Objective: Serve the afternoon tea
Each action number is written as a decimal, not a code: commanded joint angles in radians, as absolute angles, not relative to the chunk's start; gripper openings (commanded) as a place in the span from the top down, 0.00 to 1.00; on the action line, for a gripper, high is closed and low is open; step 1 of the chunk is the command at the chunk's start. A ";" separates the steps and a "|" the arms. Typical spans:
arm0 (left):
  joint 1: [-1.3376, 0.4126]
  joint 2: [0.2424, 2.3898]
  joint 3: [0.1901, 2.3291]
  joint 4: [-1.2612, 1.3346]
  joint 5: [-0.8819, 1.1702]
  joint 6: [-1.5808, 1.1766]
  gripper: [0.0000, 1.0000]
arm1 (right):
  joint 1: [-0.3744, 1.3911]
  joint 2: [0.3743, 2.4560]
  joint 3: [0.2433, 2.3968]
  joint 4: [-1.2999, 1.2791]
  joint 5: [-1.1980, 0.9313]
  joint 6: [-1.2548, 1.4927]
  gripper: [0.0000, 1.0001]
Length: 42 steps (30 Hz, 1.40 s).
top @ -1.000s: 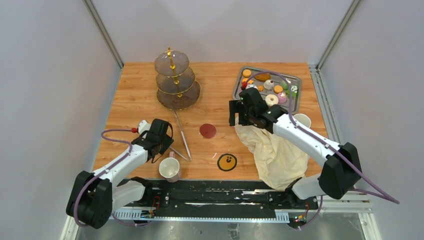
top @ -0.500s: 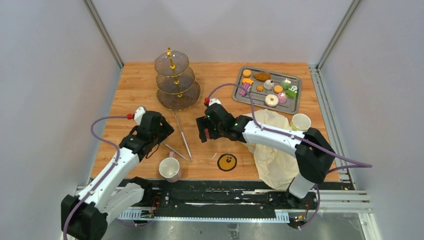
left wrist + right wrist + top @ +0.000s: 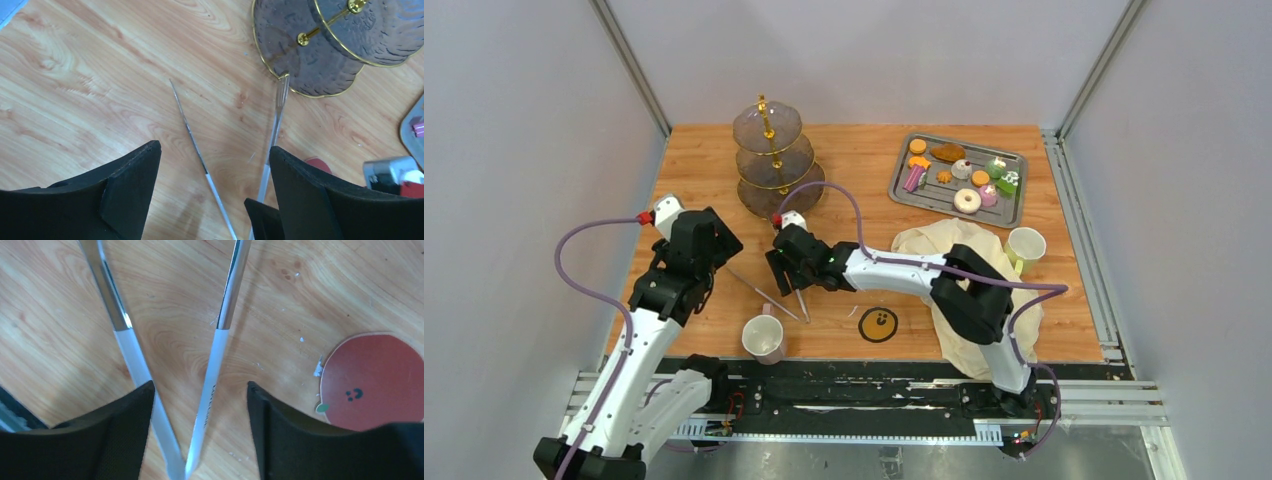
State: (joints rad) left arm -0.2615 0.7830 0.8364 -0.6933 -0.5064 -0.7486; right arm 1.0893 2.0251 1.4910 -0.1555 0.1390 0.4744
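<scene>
The right pincer [image 3: 200, 390] hangs low over the tongs [image 3: 226, 305] lying on the counter [image 3: 704, 170]. Its jaws are wide, with both arms of the tongs between them and nothing gripped, which looks like lining up to lift the tool that suits moving sweets. The left pincer [image 3: 214, 155] is also wide and empty, hovering just beside the same tongs and near the glass stand [image 3: 774, 165]. The stand's tiers are bare. The cakes [image 3: 954, 172] sit well apart on the steel tray [image 3: 969, 148] at the far right. One mug [image 3: 762, 336] stands at the near edge, the other mug [image 3: 1025, 243] beside the cloth [image 3: 924, 243].
</scene>
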 commanded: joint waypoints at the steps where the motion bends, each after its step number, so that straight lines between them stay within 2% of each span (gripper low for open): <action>1: -0.248 0.758 0.854 -0.726 -0.546 -0.732 0.16 | 1.098 2.088 1.553 -0.206 0.169 0.461 0.39; 4: -0.247 0.747 0.845 -0.725 -0.549 -0.734 0.16 | 1.098 2.104 1.561 -0.203 0.166 0.418 0.56; 11: -0.246 0.753 0.840 -0.724 -0.545 -0.729 0.16 | 1.098 2.073 1.543 -0.218 0.140 0.278 0.85; 14: -0.246 0.756 0.846 -0.725 -0.539 -0.720 0.15 | 1.097 2.033 1.512 -0.230 0.146 0.224 0.91; 18: -0.246 0.759 0.855 -0.724 -0.532 -0.705 0.15 | 1.096 1.989 1.450 -0.242 0.136 0.154 0.91; 21: -0.247 0.762 0.851 -0.710 -0.519 -0.697 0.14 | 1.092 1.943 1.418 -0.249 0.119 0.149 0.84; 24: -0.246 0.777 0.846 -0.699 -0.498 -0.697 0.13 | 1.088 1.932 1.424 -0.260 0.089 0.153 0.68; 28: -0.246 0.793 0.848 -0.699 -0.478 -0.690 0.12 | 1.080 1.895 1.418 -0.254 0.048 0.164 0.40; 32: -0.247 0.786 0.845 -0.680 -0.457 -0.654 0.12 | 1.078 1.876 1.385 -0.209 0.001 0.151 0.22; 36: -0.247 0.784 0.843 -0.657 -0.419 -0.618 0.09 | 1.078 1.897 1.373 -0.192 -0.018 0.138 0.16; 42: -0.246 0.784 0.839 -0.656 -0.423 -0.603 0.05 | 1.092 1.923 1.336 -0.160 -0.047 0.100 0.14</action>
